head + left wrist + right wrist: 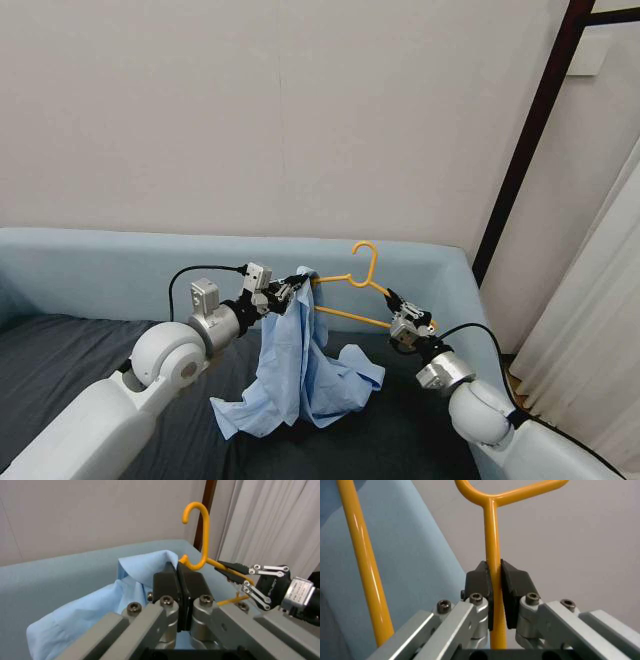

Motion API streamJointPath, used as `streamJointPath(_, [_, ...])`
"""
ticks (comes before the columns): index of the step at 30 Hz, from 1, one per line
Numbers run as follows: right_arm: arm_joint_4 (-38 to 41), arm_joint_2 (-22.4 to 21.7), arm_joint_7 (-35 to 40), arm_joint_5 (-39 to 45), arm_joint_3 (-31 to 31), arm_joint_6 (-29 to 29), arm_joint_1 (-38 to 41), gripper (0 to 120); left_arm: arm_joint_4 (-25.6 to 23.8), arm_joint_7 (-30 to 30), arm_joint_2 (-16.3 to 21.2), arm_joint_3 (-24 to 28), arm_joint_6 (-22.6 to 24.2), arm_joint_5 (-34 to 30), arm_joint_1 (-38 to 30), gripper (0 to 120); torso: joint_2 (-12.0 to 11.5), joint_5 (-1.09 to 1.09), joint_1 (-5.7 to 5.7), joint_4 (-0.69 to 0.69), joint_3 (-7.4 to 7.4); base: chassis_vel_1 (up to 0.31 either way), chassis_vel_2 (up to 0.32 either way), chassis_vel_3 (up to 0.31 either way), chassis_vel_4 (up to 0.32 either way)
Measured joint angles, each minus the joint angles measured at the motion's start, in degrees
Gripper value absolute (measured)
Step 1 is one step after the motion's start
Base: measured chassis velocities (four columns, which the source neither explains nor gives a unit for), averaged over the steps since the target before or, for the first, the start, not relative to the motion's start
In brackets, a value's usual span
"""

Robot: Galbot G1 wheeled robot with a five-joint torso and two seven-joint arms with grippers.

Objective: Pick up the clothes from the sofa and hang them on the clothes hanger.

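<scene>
Shirt [295, 375] pinched by left gripper [292, 289]; hanger [352, 316] clamped by right gripper [395, 300].

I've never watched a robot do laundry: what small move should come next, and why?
Probably the left gripper, shut on the blue shirt, should hold it still while the right gripper levels the yellow hanger, which it clamps; the shirt hangs bunched at one end.

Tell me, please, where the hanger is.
Head view, right of centre above the sofa: the yellow hanger is clamped in the right end effector, its far end at the blue shirt the left end effector holds.
</scene>
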Motion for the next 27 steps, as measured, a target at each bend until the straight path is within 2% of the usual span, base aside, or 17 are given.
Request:
streamJointPath(3, [-2.33,0.07,-3.43,0.1,1.97,4.06,0.51,5,-0.39,0.01,0.06,-0.09,0.0,-0.06,0.04,0,0.0,0.0,0.0,-0.01,0.0,0.0,0.0,0.0,0.0])
streamJointPath(6, [-6.79,0.94,-11.06,1.22,5.5,12.37,2.3,5,-0.58,0.02,0.07,-0.22,0.0,-0.11,0.08,0,0.0,0.0,0.0,-0.01,0.0,0.0,0.0,0.0,0.0])
streamJointPath(7, [-6.79,0.94,-11.06,1.22,5.5,12.37,2.3,5,-0.58,0.02,0.07,-0.22,0.0,-0.11,0.08,0,0.0,0.0,0.0,-0.01,0.0,0.0,0.0,0.0,0.0])
streamJointPath(9, [-9.2,1.55,-16.01,2.87,6.65,17.65,3.92,5,-0.58,0.03,0.06,-0.3,0.02,-0.11,0.14,0,0.0,0.0,0.0,0.0,0.0,0.0,0.0,0.0,0.0])
streamJointPath(11, [-10.48,2.02,-18.61,4.16,6.82,20.56,5.02,5,-0.58,0.09,0.07,-0.33,0.07,-0.11,0.17,0,0.0,-0.01,0.0,0.01,0.0,0.0,0.0,0.0,0.0])
streamJointPath(16, [-10.41,2.78,-19.53,2.16,7.01,22.66,5.73,5,-0.62,0.4,0.41,-0.33,0.11,-0.11,0.05,0,0.0,-0.01,0.0,0.01,0.0,0.0,0.0,0.0,0.0])
streamJointPath(23, [-10.72,2.89,-17.25,-3.36,8.62,20.58,5.75,5,-0.74,0.56,1.09,-0.73,0.11,-0.33,0.01,0,0.0,0.0,0.0,0.0,0.0,0.0,0.0,0.0,0.0])
streamJointPath(27, [-11.94,2.32,-21.83,-2.08,9.37,23.34,6.61,5,-0.7,0.61,1.25,-0.82,0.02,-0.33,0.02,0,0.0,-0.01,0.0,-0.01,0.0,0.0,0.0,0.0,0.0])
